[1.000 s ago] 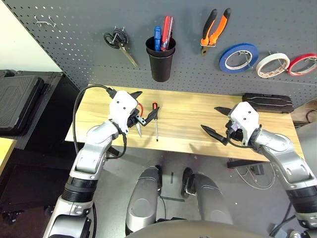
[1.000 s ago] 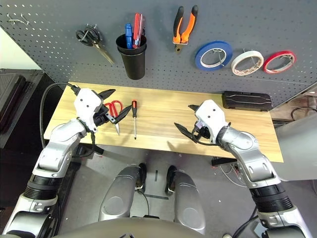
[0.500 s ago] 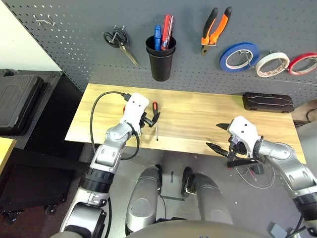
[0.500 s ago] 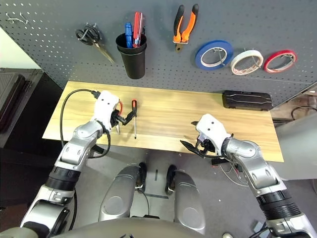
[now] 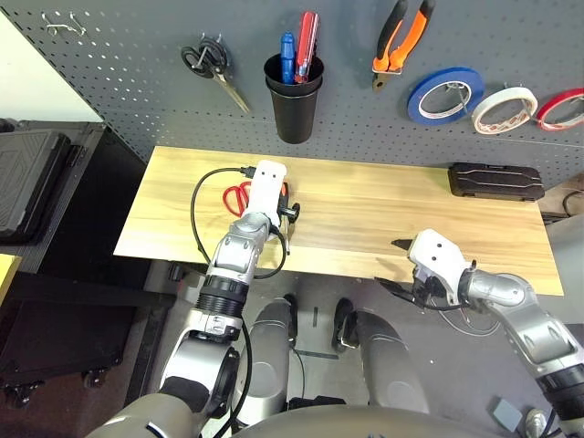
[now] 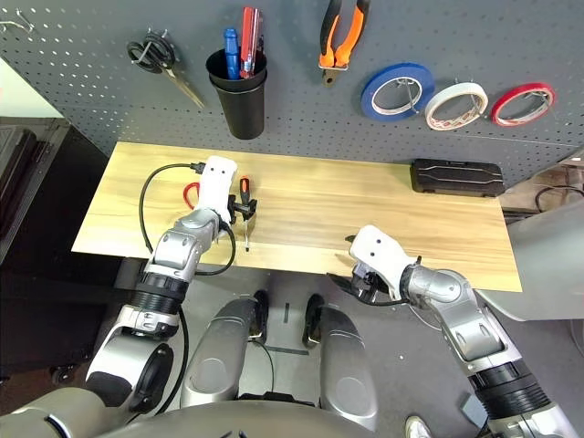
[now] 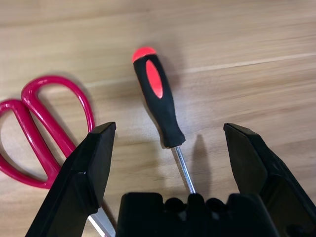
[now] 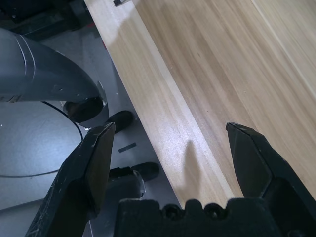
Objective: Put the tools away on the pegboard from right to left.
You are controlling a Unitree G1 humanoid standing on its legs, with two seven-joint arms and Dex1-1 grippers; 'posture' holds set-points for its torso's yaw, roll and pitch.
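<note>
Nearest us, at about four o'clock in the head view, our right gripper (image 5: 408, 269) hung at the near edge of the wooden table (image 5: 365, 224), its black fingers spread wide and holding nothing. At roughly ten o'clock from it, our left gripper (image 7: 170, 148) hovered low over the table with its jaws likewise wide apart and empty; in the left wrist view the slim screwdriver (image 7: 159, 101) lay between the two fingers, its black-and-orange handle pointing away, not touched by either finger. The red-handled scissors (image 7: 42, 126) lay flat just beside the screwdriver, partly behind one finger. Farther off, at two o'clock, a black case (image 5: 495, 180) sat along the table's far edge. Beyond the table rose the pegboard (image 5: 137, 91). On it, from nine o'clock round to three, we saw black-handled scissors (image 5: 208, 66), a black cup (image 5: 294, 105) with tools standing in it, the orange-and-black pliers (image 5: 401, 36), a blue tape ring (image 5: 444, 93), the cream-white tape ring (image 5: 505, 107) and a red tape ring (image 5: 561, 108).
</note>
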